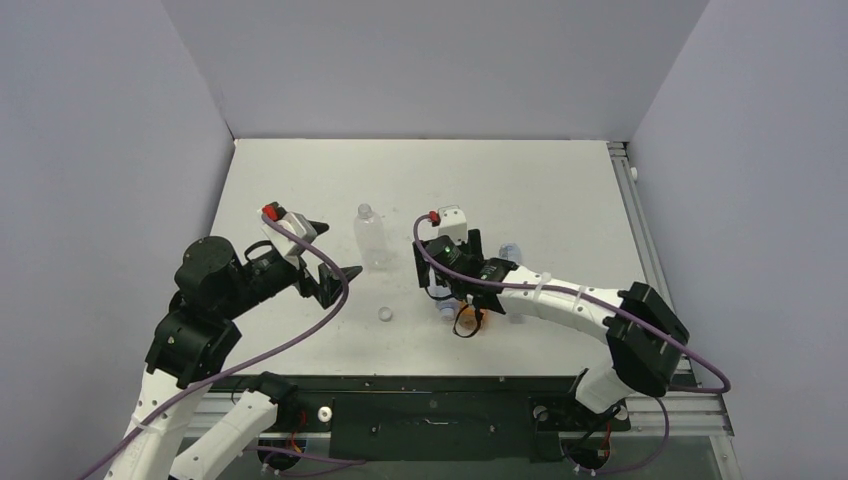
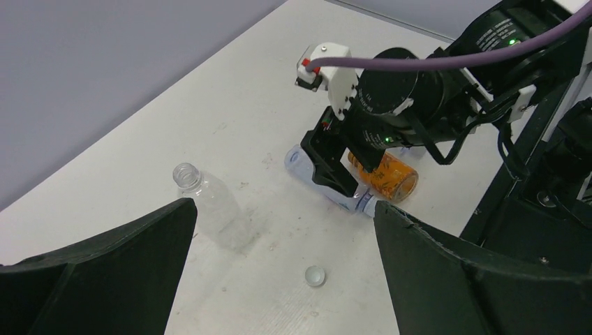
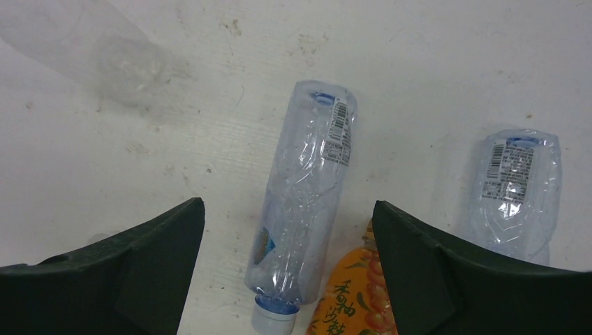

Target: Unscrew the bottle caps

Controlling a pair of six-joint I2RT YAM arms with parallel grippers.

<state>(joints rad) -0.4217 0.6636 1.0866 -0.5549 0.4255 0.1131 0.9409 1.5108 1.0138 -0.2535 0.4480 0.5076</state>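
Right beside capped bottle (image 3: 304,209), orange bottle (image 3: 352,300)

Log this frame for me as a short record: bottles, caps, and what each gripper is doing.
tall clear bottle: upright, cap off
loose white cap: on table near it
blue-label bottle: lying below right gripper, cap on
second blue-label bottle: farther right, cap out of view
orange bottle: lying beside the first, cap unseen
left gripper: open, empty
right gripper: open, empty
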